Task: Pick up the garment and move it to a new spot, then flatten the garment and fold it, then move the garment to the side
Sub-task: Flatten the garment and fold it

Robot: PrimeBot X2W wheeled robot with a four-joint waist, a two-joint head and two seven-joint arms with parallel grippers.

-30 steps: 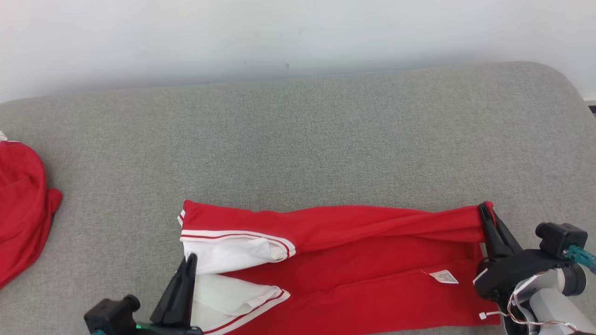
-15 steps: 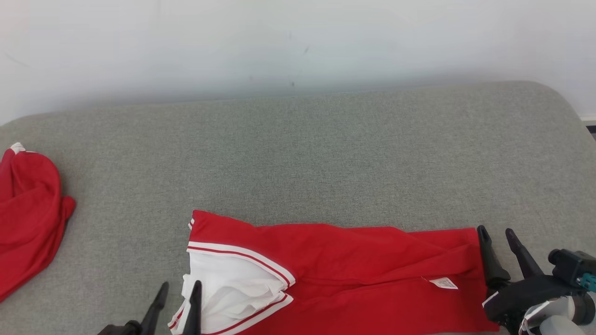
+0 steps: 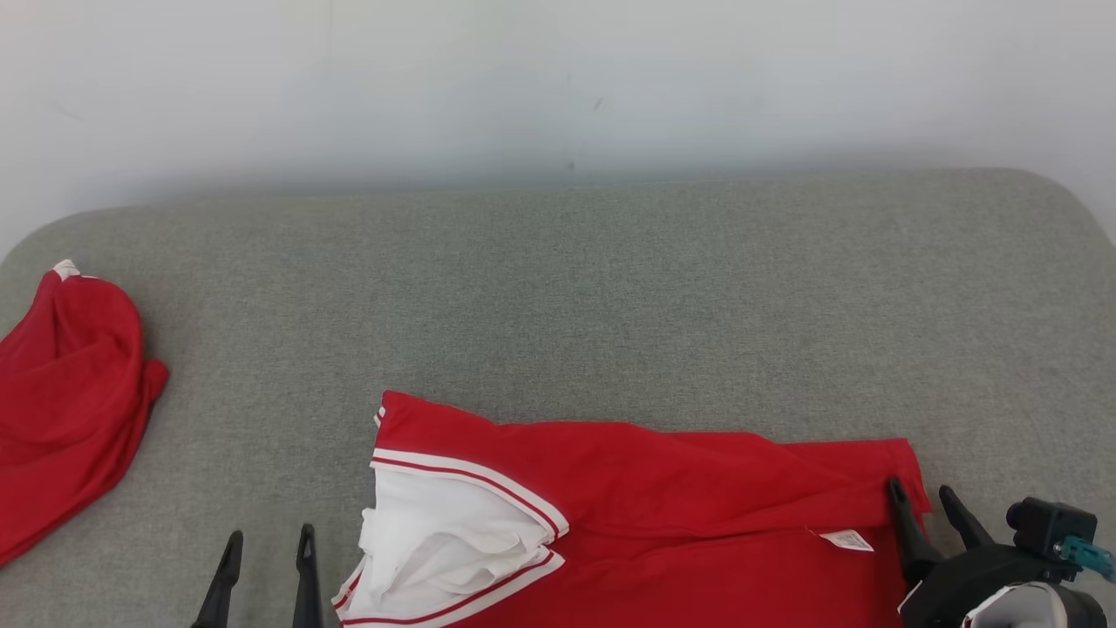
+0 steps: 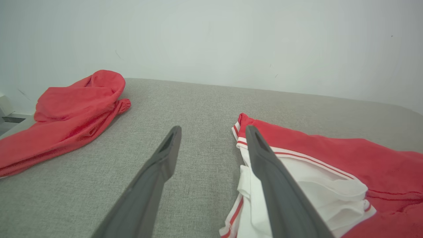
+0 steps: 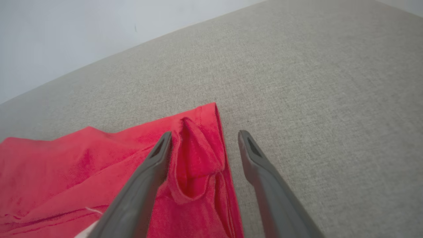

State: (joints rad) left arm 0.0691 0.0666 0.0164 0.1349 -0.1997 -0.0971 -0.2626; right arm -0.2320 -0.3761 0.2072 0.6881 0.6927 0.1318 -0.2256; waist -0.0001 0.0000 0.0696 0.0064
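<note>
Red garment (image 3: 663, 523) lay spread on the grey fabric worktop (image 3: 610, 296), white-lined end to the left. Left gripper (image 3: 269, 532) sat just beside that end, jaws released and empty. Right gripper (image 3: 919, 487) had its jaws released, straddling the right hem. Another red cloth (image 3: 70, 392) lay well apart, far left.
</note>
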